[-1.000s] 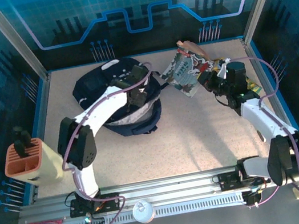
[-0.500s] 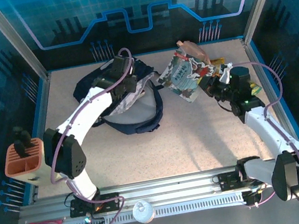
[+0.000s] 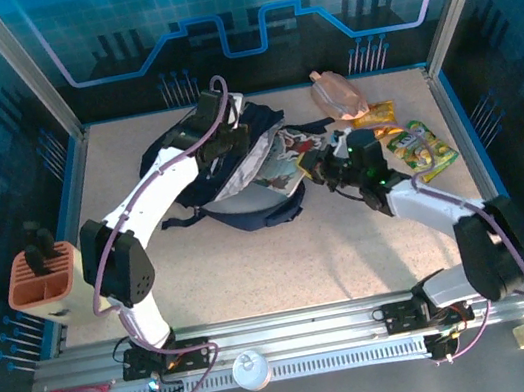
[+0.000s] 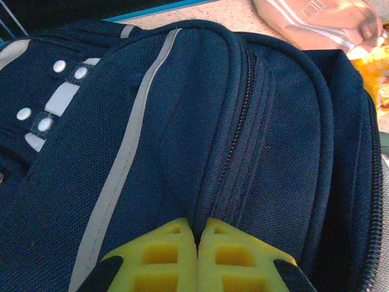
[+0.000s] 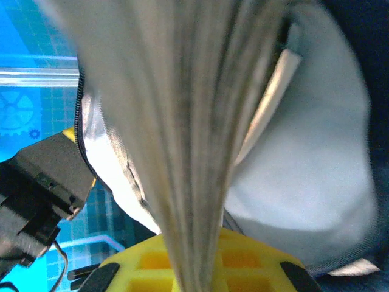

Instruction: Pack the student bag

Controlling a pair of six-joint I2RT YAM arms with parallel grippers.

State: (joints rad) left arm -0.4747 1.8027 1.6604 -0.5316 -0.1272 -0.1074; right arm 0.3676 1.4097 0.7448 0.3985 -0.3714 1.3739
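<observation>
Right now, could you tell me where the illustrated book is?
In the top view the illustrated book is mid-table, clamped in the right gripper, its far end at the student bag's open mouth.

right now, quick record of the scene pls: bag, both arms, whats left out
bag: navy backpack, main pocket open, pale lining showing
left fingers: shut, pinching the backpack's fabric beside a zip
right fingers: shut on a book
book position: at the backpack's open mouth, against the lining
left out: three snack packets on the table, back right
</observation>
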